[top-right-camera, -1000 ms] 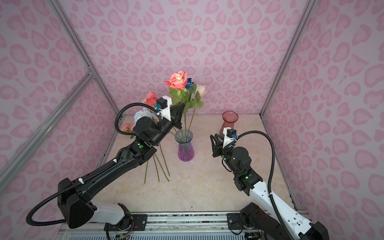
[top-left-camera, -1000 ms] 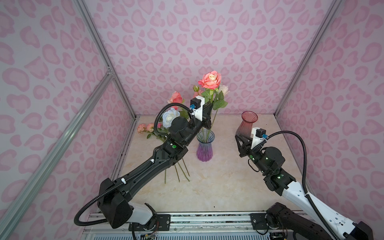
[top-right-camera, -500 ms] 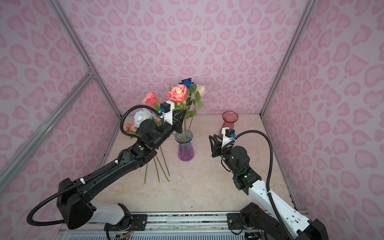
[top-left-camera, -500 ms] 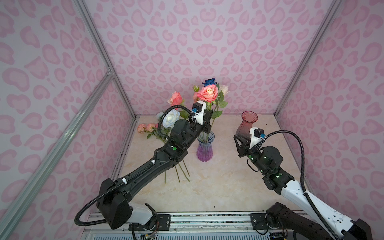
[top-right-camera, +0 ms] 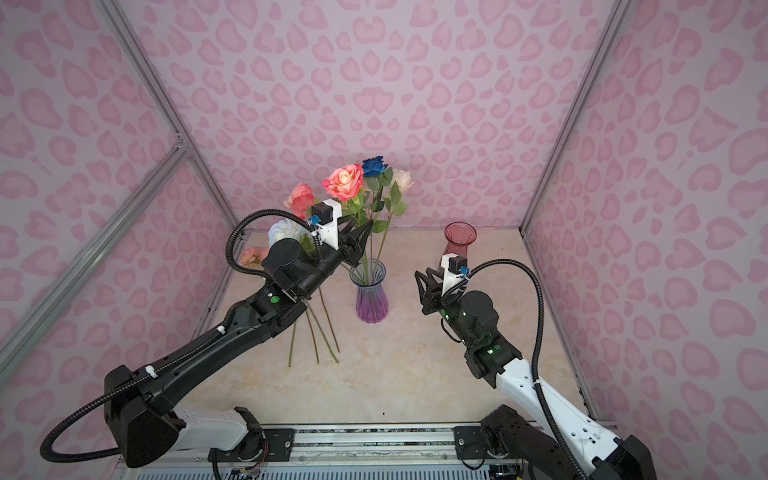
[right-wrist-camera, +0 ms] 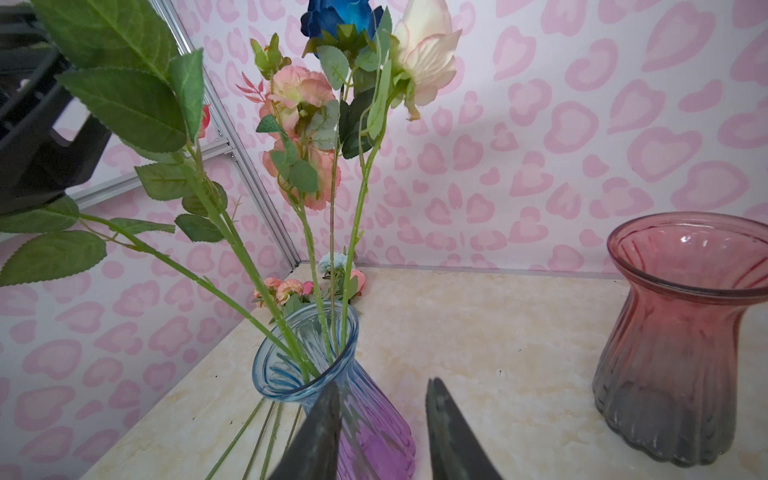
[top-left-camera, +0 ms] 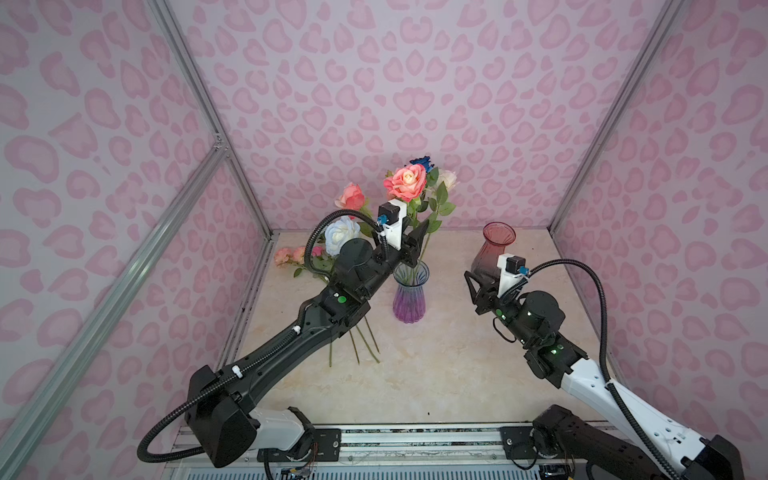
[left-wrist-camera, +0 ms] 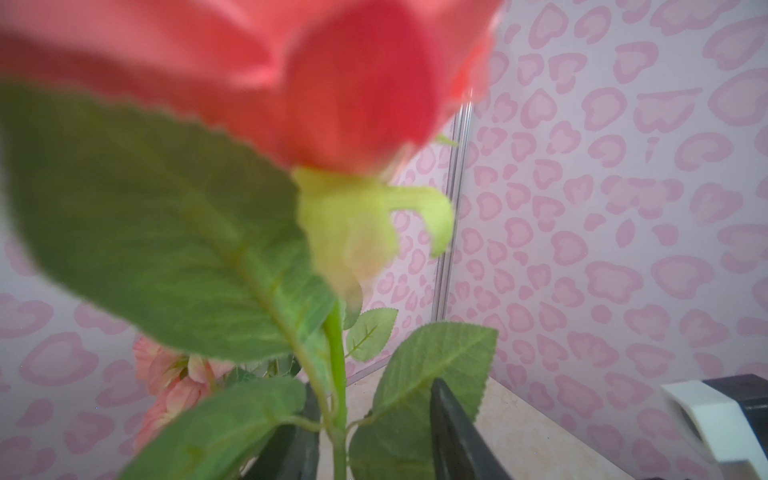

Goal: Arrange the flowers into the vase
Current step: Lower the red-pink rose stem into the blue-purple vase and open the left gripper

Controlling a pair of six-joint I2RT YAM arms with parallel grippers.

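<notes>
You have a cream, marble-patterned tabletop [top-left-camera: 436,374] to work on. Near its middle, toward the far edge, a ribbed glass vase [top-left-camera: 409,297], blue at the neck and purple at the base, stands upright. A fluted red-to-grey glass vase [top-left-camera: 492,249] stands toward the far right corner, well apart from it. By the far left corner lie loose artificial flowers [top-left-camera: 291,254] with small pink heads, and thin green stems [top-left-camera: 365,345] lie left of the blue-purple vase, ends toward the near edge.
</notes>
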